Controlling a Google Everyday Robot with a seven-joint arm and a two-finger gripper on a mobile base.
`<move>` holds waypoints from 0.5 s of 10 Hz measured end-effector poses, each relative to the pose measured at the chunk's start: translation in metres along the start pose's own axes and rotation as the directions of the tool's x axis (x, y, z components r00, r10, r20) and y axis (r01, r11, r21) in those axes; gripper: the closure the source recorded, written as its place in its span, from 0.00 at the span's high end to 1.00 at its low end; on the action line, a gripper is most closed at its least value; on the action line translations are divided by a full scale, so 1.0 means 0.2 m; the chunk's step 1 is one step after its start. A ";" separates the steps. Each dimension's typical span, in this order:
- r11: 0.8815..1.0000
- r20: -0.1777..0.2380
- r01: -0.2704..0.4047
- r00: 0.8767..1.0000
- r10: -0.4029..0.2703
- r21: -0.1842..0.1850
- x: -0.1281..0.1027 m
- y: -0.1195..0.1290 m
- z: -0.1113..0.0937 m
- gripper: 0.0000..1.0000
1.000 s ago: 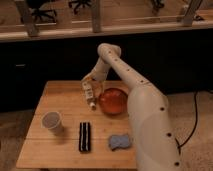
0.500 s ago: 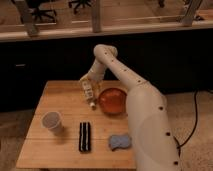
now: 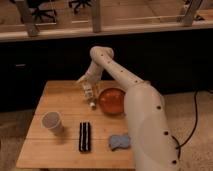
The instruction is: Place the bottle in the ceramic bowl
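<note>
Wooden table point(image 3: 59, 98), robot's white arm point(image 3: 121, 76) reaching over it from the near right.

- Two-finger gripper point(image 3: 85, 83) sits above the table's back middle, just left of the bowl. It is open at the upper end of the slim pale bottle point(image 3: 90, 95) with the tan label.
- The bottle rests tilted beneath the gripper, lower end pointing down and slightly right. That end is on the tabletop.
- Round glossy orange-red ceramic bowl point(image 3: 108, 105) stands just right of the bottle. It looks empty, and the bottle is outside its rim.
- Also on the table, nearer the front: whitish paper cup point(image 3: 52, 123) at left, flat dark bar-shaped object point(image 3: 85, 136) in the middle, small blue-grey lump point(image 3: 119, 142) at right. All well apart from the bottle.

Step in hand, as I judge it: the grasp. Bottle not gripped, not yet over the bowl.

Next move calls for closing on the bottle, then a short shift right, with enough lift for the low end to clear the near rim, then lowering and letting go. Risk: the long bottle catching the rim or tipping out.
</note>
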 end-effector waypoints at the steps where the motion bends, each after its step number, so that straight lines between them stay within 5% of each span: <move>1: 1.000 -0.014 0.020 1.000 -0.020 0.002 0.00 0.00 0.01 0.80; 5: 0.998 -0.043 0.064 0.997 -0.064 0.001 0.01 -0.01 0.03 0.80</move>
